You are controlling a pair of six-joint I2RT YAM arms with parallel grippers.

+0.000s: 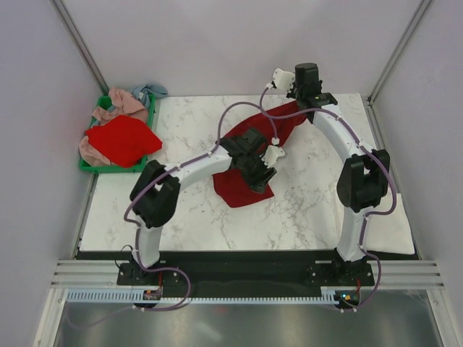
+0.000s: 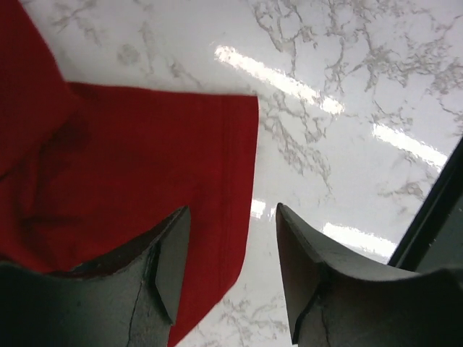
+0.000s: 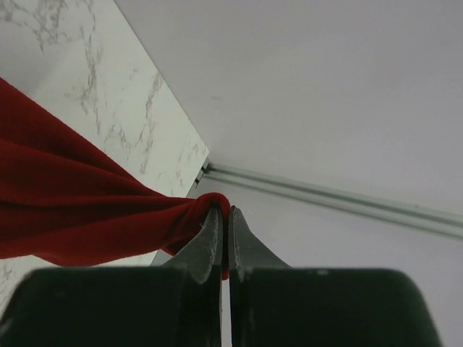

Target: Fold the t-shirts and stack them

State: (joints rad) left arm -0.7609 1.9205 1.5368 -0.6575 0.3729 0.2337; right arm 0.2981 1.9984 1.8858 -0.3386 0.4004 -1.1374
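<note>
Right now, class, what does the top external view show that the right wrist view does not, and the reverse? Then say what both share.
Only the top external view shows the green plastic crate heaped with a bright red cloth t-shirt, a pink one and a blue one. Only the right wrist view shows that the right gripper is shut on bunched cloth. Both show the dark crimson cloth t-shirt and the white marble table.

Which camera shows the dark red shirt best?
The top view: the dark red shirt shows nearly whole, stretched across the table. The left wrist view shows only a hemmed edge by the open left pincer; the right wrist view only a bunched end pinched in the right pincer.
</note>
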